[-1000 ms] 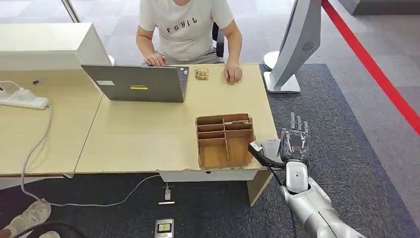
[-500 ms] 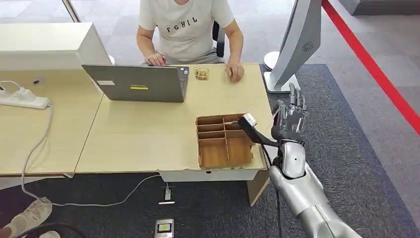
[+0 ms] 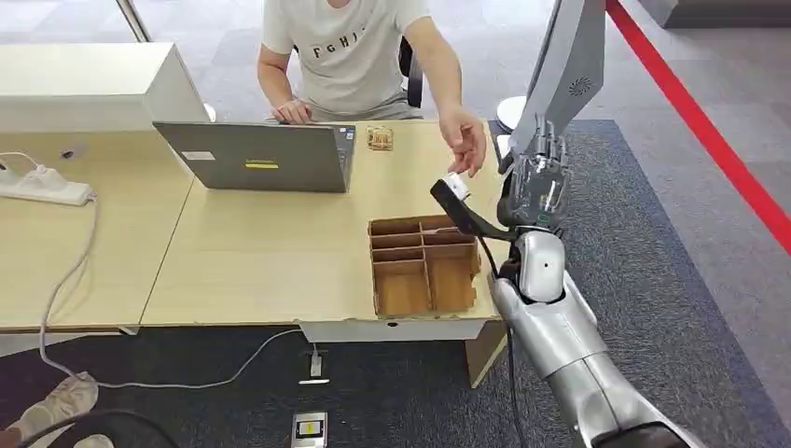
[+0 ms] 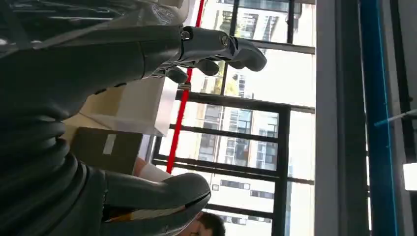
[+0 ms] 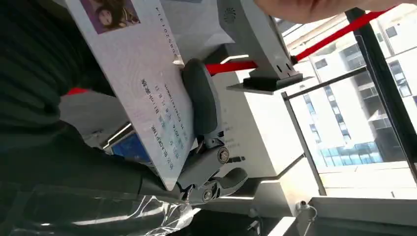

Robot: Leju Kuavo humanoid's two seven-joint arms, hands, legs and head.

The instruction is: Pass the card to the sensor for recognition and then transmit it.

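My right hand (image 3: 536, 187) is raised over the table's right edge, just in front of the tall grey-white sensor stand (image 3: 562, 79). In the right wrist view it holds a pale ID card (image 5: 147, 83) with a photo and printed text, flat against its palm with a grey finger (image 5: 199, 98) laid across it. The sensor stand (image 5: 255, 44) shows close behind the card. A person's hand (image 3: 466, 140) reaches out over the table toward my right hand. My left hand (image 4: 162, 123) holds nothing, thumb and fingers apart.
A divided wooden box (image 3: 424, 264) sits on the table (image 3: 270, 252) just below my right hand. A grey laptop (image 3: 256, 157) and a small wooden piece (image 3: 379, 138) lie in front of the seated person. A power strip (image 3: 42, 185) is at the far left.
My right hand has risen from the table's near right corner and moved away toward the sensor stand with the card. The person's hand has lifted off the table and reaches toward it.
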